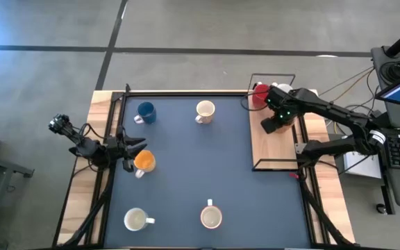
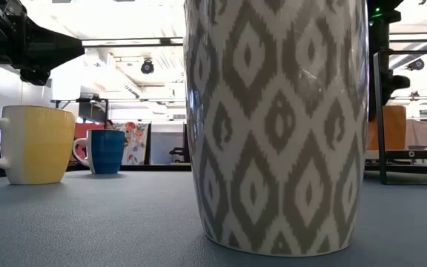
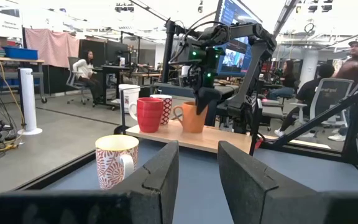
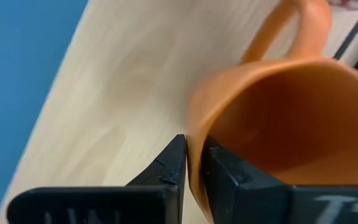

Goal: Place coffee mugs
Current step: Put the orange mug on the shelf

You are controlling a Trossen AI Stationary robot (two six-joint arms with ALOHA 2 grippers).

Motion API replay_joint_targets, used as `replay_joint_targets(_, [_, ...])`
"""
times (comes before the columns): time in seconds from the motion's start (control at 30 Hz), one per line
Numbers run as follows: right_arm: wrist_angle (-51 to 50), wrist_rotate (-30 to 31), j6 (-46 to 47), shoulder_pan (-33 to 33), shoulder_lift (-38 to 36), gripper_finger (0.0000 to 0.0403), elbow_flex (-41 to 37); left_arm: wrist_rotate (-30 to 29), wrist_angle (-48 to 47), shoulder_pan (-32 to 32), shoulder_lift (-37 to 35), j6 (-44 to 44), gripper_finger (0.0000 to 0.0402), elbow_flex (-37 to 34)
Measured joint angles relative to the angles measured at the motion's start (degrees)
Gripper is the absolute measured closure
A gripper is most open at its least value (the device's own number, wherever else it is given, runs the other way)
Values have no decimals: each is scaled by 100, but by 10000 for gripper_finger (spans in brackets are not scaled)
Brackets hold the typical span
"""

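Note:
My left gripper (image 3: 197, 155) is open and hovers near the table's left edge, just above a yellow-orange mug (image 1: 144, 162) (image 2: 32, 144) that stands on the mat. My right gripper (image 4: 193, 146) is over the wooden tray (image 1: 276, 149) at the right, shut on an orange mug (image 3: 191, 117). A red mug (image 3: 149, 114) and a patterned white mug (image 3: 165, 106) stand beside it on the tray. On the blue mat stand a blue mug (image 1: 145, 112), a patterned cream mug (image 1: 205, 111) and two white mugs (image 1: 137, 220) (image 1: 211, 217). My right gripper pinches the orange mug's wall at the rim (image 4: 194, 124), on the side away from the handle (image 4: 291, 25). One finger (image 4: 225, 174) is inside the mug and one (image 4: 169, 165) outside. The fingers come from above, pointing down. The mug is upright, its base at the level of the tray.
A black wire frame (image 1: 273, 75) stands around the tray, and black rails (image 1: 186, 92) run along the mat's far and left edges. The patterned mug (image 2: 280, 126) fills the low view. There is bare mat (image 1: 207, 163) in the middle. People sit in the room beyond.

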Motion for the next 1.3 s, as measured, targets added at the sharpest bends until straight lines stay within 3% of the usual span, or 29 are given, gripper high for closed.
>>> replay_joint_targets(0.77, [464,471,-1676,-63,7,371,-2,0,1,0,0,0,306,-1])
replay_joint_targets(1.3, [545,774,-2020,-79,33,371,-2,0,2,-1,0,0,306,0])
